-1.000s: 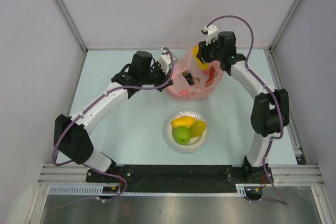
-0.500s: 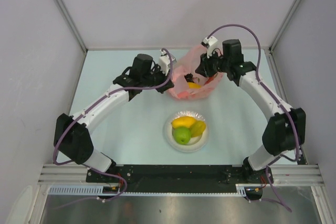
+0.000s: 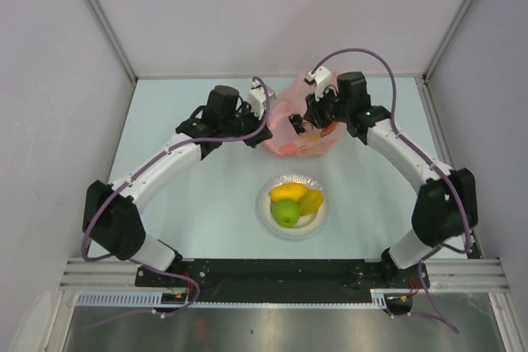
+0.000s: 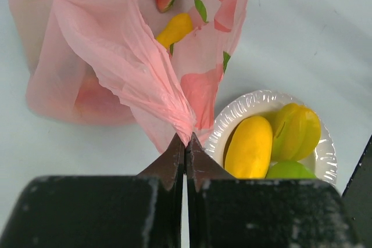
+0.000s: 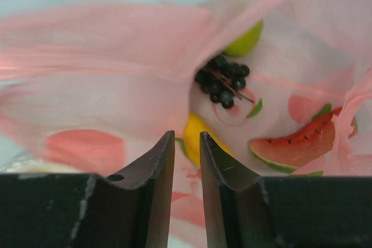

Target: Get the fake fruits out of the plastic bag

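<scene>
We are midway. Three glossy plastic fruits [image 3: 289, 204] lie on the round white plate [image 3: 265, 213] on the pale worktop [image 3: 198, 204]; the rest sit in the thin translucent pink plastic bag [image 3: 297, 136]. Our left pincer [image 4: 185, 139] clamps a fold of the bag. Our right pincer [image 5: 187, 143] hovers at the bag's mouth, narrowly parted and empty. Next, we judge, it must widen onto the yellow lemon-like fruit [image 5: 193, 125]. Its wrist view and the top view show the dark purple grape bunch [image 5: 224, 79].

The grape bunch [image 5: 224, 79] lies in the plastic bag [image 5: 87, 85], ahead of the right jaws. The watermelon slice [image 5: 296, 143] lies to their right.
</scene>
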Available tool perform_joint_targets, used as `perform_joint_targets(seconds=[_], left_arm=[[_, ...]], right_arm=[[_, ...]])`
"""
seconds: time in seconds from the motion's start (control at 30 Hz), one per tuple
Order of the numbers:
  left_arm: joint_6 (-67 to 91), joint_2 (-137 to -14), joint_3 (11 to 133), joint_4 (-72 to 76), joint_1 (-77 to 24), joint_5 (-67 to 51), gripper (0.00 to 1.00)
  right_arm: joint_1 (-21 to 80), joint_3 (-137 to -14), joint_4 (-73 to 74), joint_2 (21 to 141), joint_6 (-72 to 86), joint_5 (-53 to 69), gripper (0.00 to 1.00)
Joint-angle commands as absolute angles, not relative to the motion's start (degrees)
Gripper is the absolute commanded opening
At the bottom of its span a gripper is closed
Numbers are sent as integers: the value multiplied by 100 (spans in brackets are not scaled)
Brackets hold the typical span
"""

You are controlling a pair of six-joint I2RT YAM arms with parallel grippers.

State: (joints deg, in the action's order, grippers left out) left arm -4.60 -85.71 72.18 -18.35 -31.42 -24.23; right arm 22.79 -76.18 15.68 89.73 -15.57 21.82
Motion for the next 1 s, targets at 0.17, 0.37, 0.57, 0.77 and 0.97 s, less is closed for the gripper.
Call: perform_joint_targets(seconds=[0.17, 0.37, 0.57, 0.77, 0.97], left_arm=[[-1581, -6734, 6321, -2750, -3129, -2470, 0], [-2003, -6425, 5819, -2830, -3138, -2285, 0], [-1986, -6618, 5862, -2532, -3278, -2373, 0], [-1819, -6812, 6099, -2373, -3296, -2479, 0], [-1828, -6759, 6038, -2408, -3278, -2417, 0]], right_arm=[[2924, -7183, 1353, 9713, -2161, 1591, 29], [3190, -6891, 1117, 9527, -2206, 1346, 30], [3190, -6899, 765, 9808, -2724, 1081, 44], [3199, -6978, 597, 10405, -3188, 905, 59], [3155, -7119, 1265, 10731, -3419, 1661, 81]])
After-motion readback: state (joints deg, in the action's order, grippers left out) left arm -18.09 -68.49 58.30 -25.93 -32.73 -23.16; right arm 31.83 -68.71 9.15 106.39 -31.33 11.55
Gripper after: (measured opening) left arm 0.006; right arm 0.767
